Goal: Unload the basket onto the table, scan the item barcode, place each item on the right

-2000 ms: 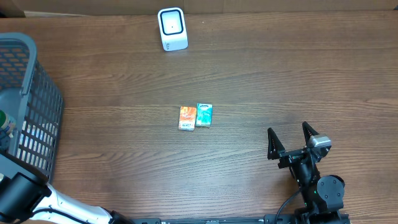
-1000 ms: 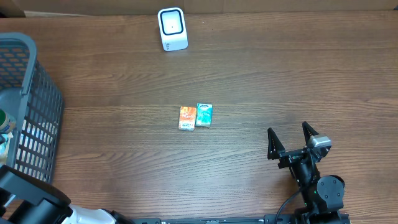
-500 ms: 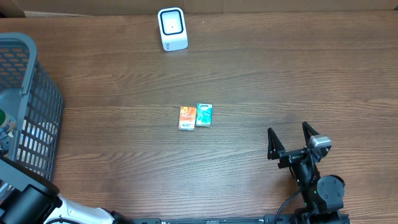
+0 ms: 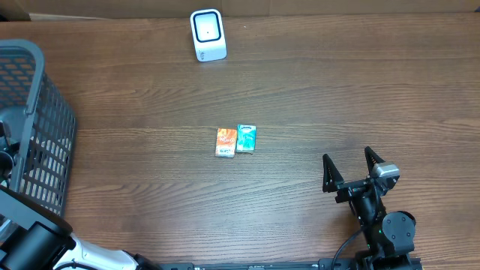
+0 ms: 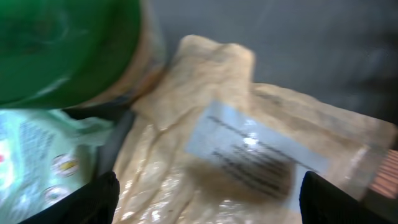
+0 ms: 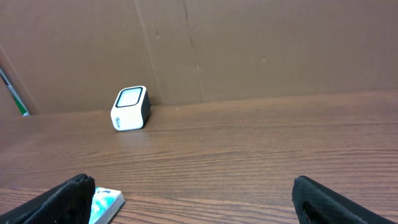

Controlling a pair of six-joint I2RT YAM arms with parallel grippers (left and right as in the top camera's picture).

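Note:
In the left wrist view a tan plastic pouch with a white printed label lies inside the grey basket. My left gripper hangs open over it, one black finger at each side, gripping nothing. A green-lidded jar and a pale green packet lie beside the pouch. The white scanner stands at the table's far edge, also seen as the white scanner in the right wrist view. My right gripper rests open and empty at the near right.
An orange box and a teal box lie side by side mid-table; the teal box shows by my right gripper's left finger. A brown cardboard wall backs the table. The basket fills the left edge.
The left arm has shifted inside the basket, and its dark gripper now covers the spot where the jar showed from above. The right arm and the boxes have not moved.

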